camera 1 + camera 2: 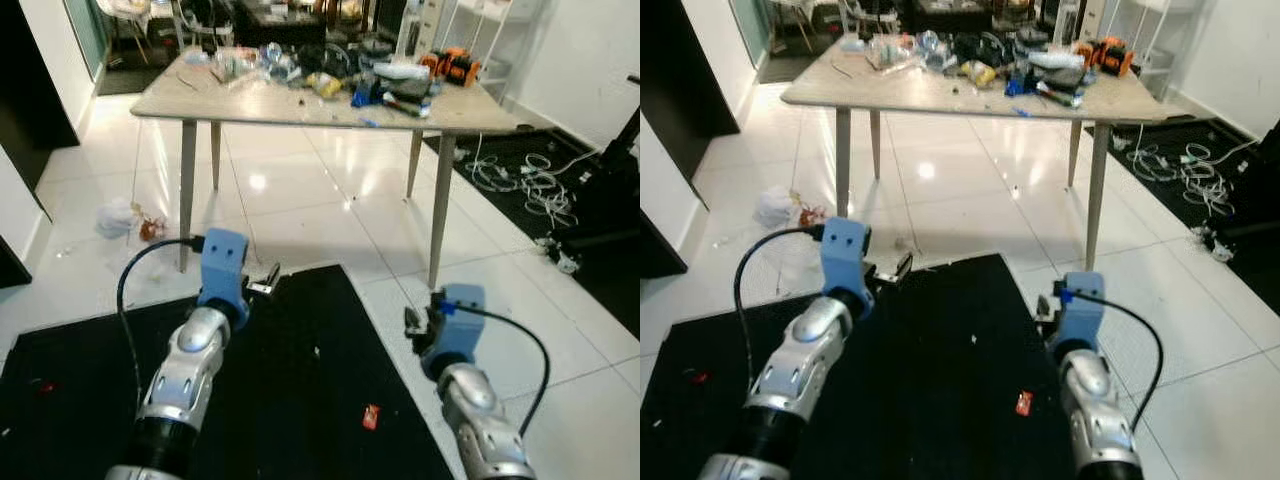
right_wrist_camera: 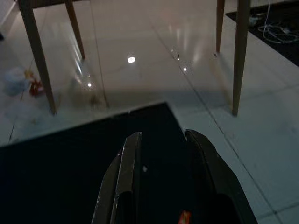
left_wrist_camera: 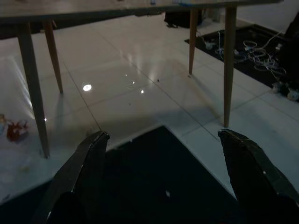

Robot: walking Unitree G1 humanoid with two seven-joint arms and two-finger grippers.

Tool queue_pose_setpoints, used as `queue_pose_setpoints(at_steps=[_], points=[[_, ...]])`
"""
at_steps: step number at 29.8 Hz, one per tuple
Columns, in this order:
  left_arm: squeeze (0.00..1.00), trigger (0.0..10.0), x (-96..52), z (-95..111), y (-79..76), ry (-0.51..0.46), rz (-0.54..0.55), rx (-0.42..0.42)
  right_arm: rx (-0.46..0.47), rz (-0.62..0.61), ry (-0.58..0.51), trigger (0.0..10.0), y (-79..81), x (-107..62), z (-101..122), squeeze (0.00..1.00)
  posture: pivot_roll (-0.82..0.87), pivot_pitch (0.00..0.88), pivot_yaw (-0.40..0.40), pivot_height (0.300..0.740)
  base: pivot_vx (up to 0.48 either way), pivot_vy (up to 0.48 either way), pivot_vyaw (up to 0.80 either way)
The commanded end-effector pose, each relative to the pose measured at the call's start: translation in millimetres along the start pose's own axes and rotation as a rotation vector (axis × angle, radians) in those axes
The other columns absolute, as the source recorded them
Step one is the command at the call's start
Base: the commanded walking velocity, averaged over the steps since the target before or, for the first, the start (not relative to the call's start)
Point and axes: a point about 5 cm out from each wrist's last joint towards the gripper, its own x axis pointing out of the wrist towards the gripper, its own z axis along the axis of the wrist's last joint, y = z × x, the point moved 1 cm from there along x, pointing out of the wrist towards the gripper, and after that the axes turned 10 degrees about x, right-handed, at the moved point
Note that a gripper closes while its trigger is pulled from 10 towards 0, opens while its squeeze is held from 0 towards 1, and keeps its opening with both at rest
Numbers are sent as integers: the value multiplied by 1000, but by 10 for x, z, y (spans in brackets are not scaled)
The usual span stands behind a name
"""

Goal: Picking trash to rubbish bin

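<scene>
At about ten o'clock on the white tiled floor [image 1: 300,200], a crumpled white piece of trash [image 1: 115,216] lies just beside a small red-orange scrap [image 1: 150,229], both close to the near left leg of the worktop [image 1: 300,100]; neither has a long axis that can be made out. The worktop stands at twelve o'clock, its top crowded with bottles, wrappers and tools. The left gripper [image 3: 161,140] hovers over the black mat [image 1: 280,380] with its fingers [image 3: 88,163] spread wide and nothing between them. At five o'clock on the mat lies a small red wrapper [image 1: 371,416], its long axis running roughly twelve to six. The right gripper [image 2: 161,140] hangs above the mat's right edge, fingers nearly together with a narrow gap, empty. At two o'clock white cables [image 1: 525,175] sprawl over a second dark mat.
</scene>
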Motion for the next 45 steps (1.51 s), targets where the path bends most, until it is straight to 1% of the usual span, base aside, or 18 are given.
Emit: queue_pose_setpoints(at_steps=[1, 5, 8, 11, 15, 18, 21, 24, 27, 29, 31, 32, 34, 38, 42, 45], points=[[0, 10000, 3, -16, 12, 11, 2, 5, 10, 7, 11, 10000, 37, -17, -50, 0, -99, 74, 1, 740, 322, 0, 0], [0, 10000, -1, -29, 32, 19, 18, -7, 8, 13, 11, 10000, 55, -23, -44, 0, -108, 83, 10, 740, 322, 0, 0], [0, 10000, 15, -1, -5, 8, -2, 2, 10, 12, 11, 10000, 31, -21, -34, 0, -100, 86, -1, 740, 330, 0, 0], [0, 10000, 11, -24, 15, 15, 14, 0, 0, 13, 24, 10000, 27, -20, -74, 0, -103, 82, -1, 740, 330, 0, 0], [0, 10000, 3, -7, -16, 10, -4, -1, 3, 27, 11, 10000, 54, -16, -12, 0, -101, 86, -7, 740, 331, 0, 0], [0, 10000, 2, -11, -27, 9, -8, 7, 4, 23, 15, 10000, 43, -15, -34, 0, -100, 83, -9, 740, 330, 0, 0], [0, 10000, -11, -41, 7, 21, 17, 1, 1, 22, 21, 10000, 57, -15, -57, 0, -103, 91, -1, 740, 334, 0, 0], [0, 10000, -11, -19, -1, 14, 9, 3, 11, 23, 8, 10000, 65, -11, -23, 0, -97, 95, -10, 740, 335, 0, 0], [0, 10000, -12, -21, 16, 12, 15, 4, 10, 22, 12, 10000, 63, -13, -45, 0, -99, 89, -10, 740, 336, 0, 0], [0, 10000, -19, -39, 37, 20, 27, 0, 4, 24, 16, 10000, 66, -16, -58, 0, -102, 88, -1, 740, 334, 0, 0], [0, 10000, -35, -52, 29, 25, 12, -4, 4, 22, -3, 10000, 68, -25, -16, 0, -109, 86, 6, 740, 330, 0, 0], [0, 10000, -40, -50, 2, 23, -10, 7, 5, 11, -21, 10000, 49, -30, 20, 0, -110, 84, 3, 740, 334, 0, 0], [0, 10000, -40, -54, 0, 23, -10, 10, 4, 7, -21, 10000, 34, -31, 15, 0, -110, 75, -2, 740, 334, 0, 0], [0, 10000, -33, -67, 28, 25, 17, -2, -10, 9, -12, 10000, 12, -35, -8, 0, -117, 69, -4, 740, 332, 0, 0], [0, 10000, -21, -50, 14, 19, 12, -2, -13, 13, -21, 10000, 13, -25, 42, 0, -113, 71, -12, 740, 332, 0, 0], [0, 10000, -48, -61, 18, 20, 19, -2, -18, 17, -19, 10000, -4, -17, 27, 0, -96, 55, -22, 740, 334, 0, 0]])
